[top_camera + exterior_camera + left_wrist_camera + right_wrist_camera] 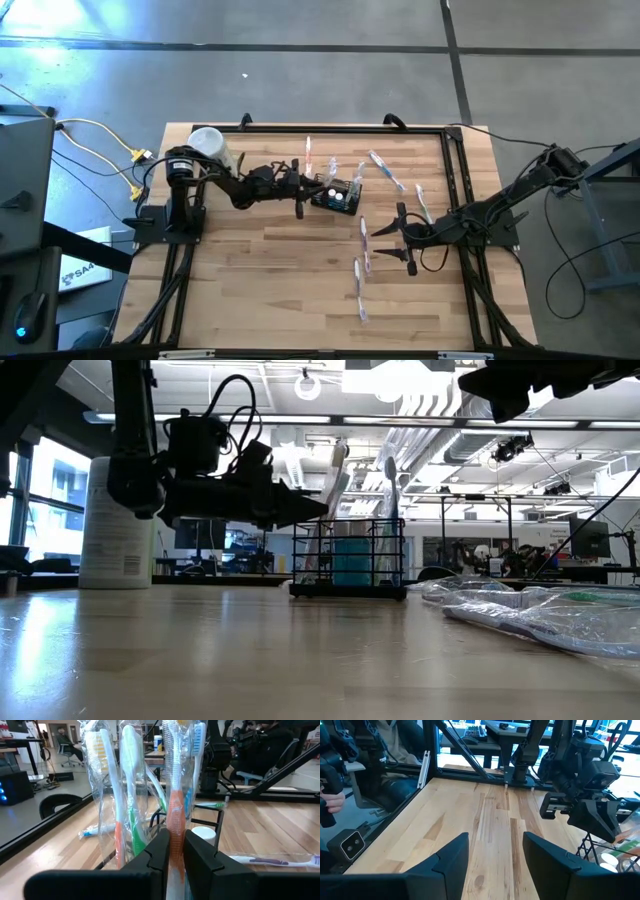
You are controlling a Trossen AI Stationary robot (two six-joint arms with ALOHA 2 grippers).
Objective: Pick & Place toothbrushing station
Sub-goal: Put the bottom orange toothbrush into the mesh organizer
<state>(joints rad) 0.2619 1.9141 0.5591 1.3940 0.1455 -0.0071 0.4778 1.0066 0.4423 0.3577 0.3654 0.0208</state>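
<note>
The black wire-mesh caddy [337,197] stands on the table a little behind its middle and also shows in the low view [350,558]. Several plastic-wrapped toothbrushes stand upright in it, among them an orange-handled one [175,815] and a green-handled one [134,827]. My left gripper [300,192] is at the caddy's left side, shut on the orange-handled toothbrush. My right gripper [402,238] hangs open and empty to the right of the caddy, nearer the front edge; its fingers show wide apart in the right wrist view [495,865]. My left gripper pinches the orange-handled toothbrush's wrapped handle [174,837] between its two fingers [159,851]. The fingers come level from the table's left and lie across the handle. The toothbrush stands upright, its lower end in the caddy [216,822] and its head above the fingers.
A white cylindrical container [208,146] stands at the back left beside the left arm's base. Loose wrapped toothbrushes lie around the caddy: behind it [308,155], to its right [385,170] [422,205], and toward the front [363,238] [358,290]. A black frame [452,160] borders the table.
</note>
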